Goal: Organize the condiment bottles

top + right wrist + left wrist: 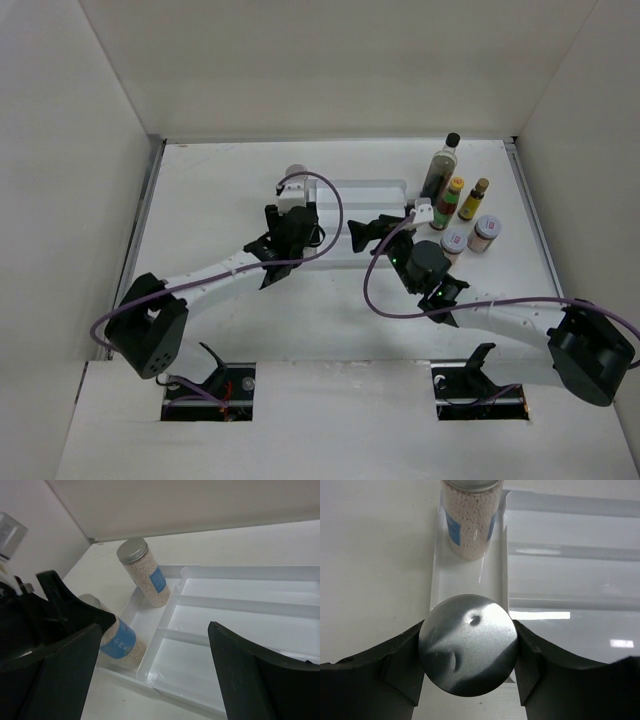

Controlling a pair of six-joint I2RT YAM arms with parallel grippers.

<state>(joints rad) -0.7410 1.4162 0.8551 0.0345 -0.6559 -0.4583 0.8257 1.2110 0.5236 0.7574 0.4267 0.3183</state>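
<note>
**A:** Lay it out for me, biggest thing first.

**B:** A white counter (250, 330), with the white divided tray (370, 190) midway back. Just off the tray's right end stand the tall dark bottle (443, 165), the yellow-capped bottle (452, 200), the small yellow-labelled bottle (474, 200) and the pinkish spice jars (486, 232). None of them is in the tray.

**A:** What is in the tray?

**B:** Only its narrow left compartment is filled. The second grey-lidded jar (470, 520) stands upright at the far end. The grey-lidded jar (120, 640) leans at the near end.

**A:** Who holds what?

**B:** The left pincer (468, 655) is clamped on that near jar, with a finger on each side of its round metal lid. The right pincer (155, 627) hangs over the wider compartments, jaws spread wide and holding nothing.

**A:** How will the jars handle?

**B:** The clear wall looks stiff, and the jar is packed with pale granules, so I'd expect some weight low down. The lid looks smooth, probably slippery, and a grip that high may let the body swing. I'd take the others around the body, below the cap. The tall bottle looks easiest to tip.
</note>
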